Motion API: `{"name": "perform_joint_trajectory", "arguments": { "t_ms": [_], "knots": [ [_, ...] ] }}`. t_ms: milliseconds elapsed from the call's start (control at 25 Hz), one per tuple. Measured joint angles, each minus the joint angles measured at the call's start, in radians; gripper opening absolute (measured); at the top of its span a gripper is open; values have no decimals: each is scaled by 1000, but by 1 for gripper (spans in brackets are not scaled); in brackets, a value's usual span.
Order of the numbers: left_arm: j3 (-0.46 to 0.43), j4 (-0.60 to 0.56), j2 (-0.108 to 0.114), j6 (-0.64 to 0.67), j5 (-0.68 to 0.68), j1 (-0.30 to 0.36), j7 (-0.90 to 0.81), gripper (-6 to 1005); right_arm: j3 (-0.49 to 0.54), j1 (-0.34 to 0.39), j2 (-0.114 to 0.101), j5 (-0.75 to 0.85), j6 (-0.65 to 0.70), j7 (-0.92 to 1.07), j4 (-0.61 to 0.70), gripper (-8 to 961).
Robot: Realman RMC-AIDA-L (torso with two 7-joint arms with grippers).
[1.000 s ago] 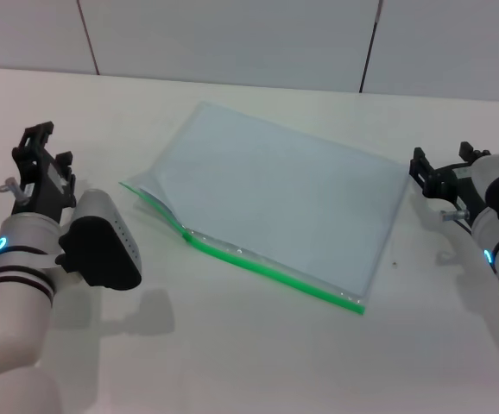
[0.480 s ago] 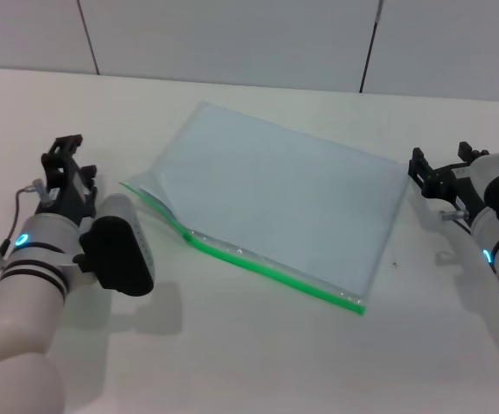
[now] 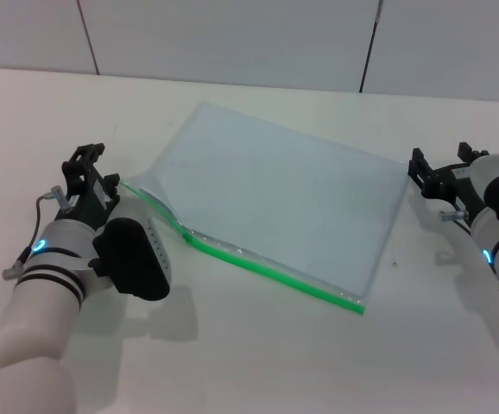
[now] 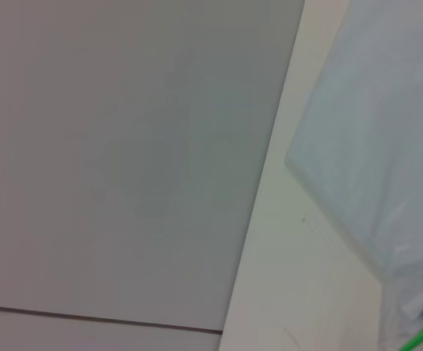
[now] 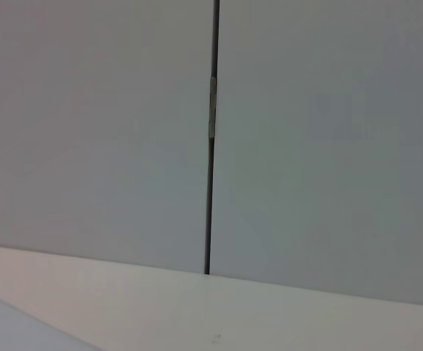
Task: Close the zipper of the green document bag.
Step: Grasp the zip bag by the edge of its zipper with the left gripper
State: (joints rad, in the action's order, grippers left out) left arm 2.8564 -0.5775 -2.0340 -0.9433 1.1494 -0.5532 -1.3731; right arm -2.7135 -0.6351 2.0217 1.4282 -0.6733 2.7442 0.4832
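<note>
Translucent blue-grey flat document bag [image 3: 275, 203] lies mid-worktop, its bright green zipper strip [image 3: 262, 266] gaping just beside the nearer left tool [image 3: 87, 177], fingers part open.

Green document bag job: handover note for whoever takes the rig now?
Left gripper: beside the bag's open left end, holding nothing, not touching it.
Right gripper: parked off the bag's right corner, holding nothing.
Green document bag: flat on the table, green edge toward the robot.
Zipper: gaping at the left end; slider position unclear.
Done: nothing closed yet.
Left: grip the slider, run it along the strip.
</note>
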Motion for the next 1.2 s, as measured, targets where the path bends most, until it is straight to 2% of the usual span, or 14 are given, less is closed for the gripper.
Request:
{"name": "perform_joint_trajectory", "arguments": {
  "t_ms": [1200],
  "knots": [
    [1, 1, -3, 41, 36, -11, 42, 508, 0, -2, 0, 0, 0, 0, 0, 714]
  ]
}}
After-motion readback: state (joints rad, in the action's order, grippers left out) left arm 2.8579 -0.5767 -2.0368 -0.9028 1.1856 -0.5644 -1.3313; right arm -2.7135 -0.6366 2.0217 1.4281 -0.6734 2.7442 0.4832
